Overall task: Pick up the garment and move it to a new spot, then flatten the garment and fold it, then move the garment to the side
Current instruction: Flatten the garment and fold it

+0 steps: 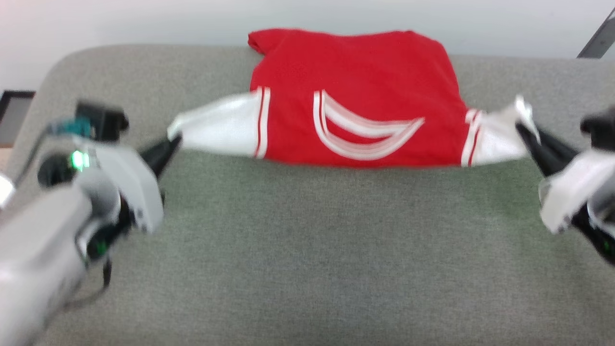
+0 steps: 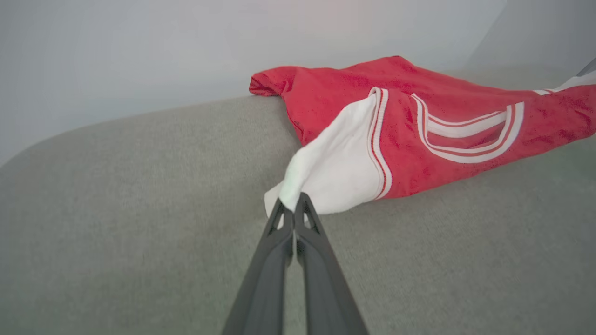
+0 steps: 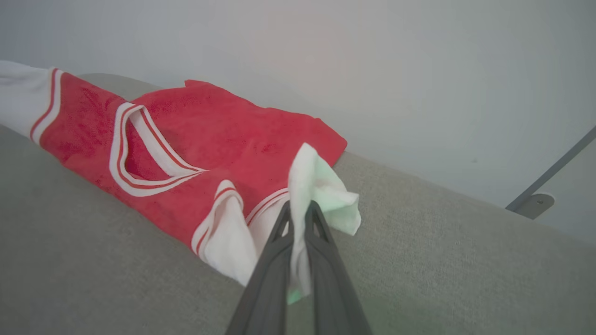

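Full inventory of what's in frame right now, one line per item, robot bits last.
garment: one, red with white sleeves and red-white striped trim, on the far half of the padded surface, sleeves pulled out to either side
padded surface: one, grey-green fabric, under the garment and both grippers
wall: one, pale grey, behind the surface
strut: one, grey metal, slanted, far right against the wall
dark frame: one, black-edged, cut off at the left edge; cannot tell what it is
left gripper: one, dark fingers, shut on the tip of the garment's left white sleeve
right gripper: one, dark fingers, shut on the right white sleeve
left forearm: one, pale grey, lower left
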### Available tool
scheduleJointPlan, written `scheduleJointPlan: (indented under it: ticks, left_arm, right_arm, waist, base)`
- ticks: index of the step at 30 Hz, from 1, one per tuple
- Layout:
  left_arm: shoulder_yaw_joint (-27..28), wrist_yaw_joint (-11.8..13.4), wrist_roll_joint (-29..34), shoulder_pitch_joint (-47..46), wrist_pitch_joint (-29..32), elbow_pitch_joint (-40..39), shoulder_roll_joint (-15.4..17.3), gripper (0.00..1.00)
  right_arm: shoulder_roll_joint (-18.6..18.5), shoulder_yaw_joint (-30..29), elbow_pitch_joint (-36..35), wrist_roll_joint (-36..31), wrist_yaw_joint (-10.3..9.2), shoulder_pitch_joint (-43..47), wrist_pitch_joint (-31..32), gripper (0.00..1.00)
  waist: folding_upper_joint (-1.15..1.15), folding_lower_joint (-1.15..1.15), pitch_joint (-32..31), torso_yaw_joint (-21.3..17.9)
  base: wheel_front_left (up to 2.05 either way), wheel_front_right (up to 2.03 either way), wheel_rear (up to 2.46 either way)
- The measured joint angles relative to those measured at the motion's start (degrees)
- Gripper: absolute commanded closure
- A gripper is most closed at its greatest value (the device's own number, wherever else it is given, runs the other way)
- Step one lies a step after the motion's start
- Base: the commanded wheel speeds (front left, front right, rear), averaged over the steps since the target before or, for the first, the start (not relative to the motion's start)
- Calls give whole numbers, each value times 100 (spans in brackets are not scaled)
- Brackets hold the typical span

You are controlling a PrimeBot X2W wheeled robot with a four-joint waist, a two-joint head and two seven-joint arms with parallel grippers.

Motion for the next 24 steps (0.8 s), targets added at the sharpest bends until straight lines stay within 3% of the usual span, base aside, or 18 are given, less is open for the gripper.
scheduleJointPlan:
  ticks: [9,14,19,24]
  left_arm:
    - [-258,828,-459,1785,13,-1911,1184,100]
    - [-375,1416,-738,2538,-45,-2619,1699,100]
    - [-464,1739,-1048,3009,-21,-3055,1868,100]
    - [-528,1907,-1240,3272,-14,-3225,1836,100]
  right_arm:
    - [-609,-630,-1156,202,0,2000,572,100]
    - [-703,-1060,-1651,258,0,2983,1024,100]
    - [-710,-1441,-2043,342,0,3708,1636,100]
    - [-597,-1838,-2418,360,0,4282,2267,100]
  waist:
    - [0,0,-264,-126]
    - [0,0,-212,-173]
    - [0,0,-140,-198]
    - [0,0,-89,-195]
  base:
    - [0,0,0]
    - [0,0,0]
    - [0,0,0]
    - [0,0,0]
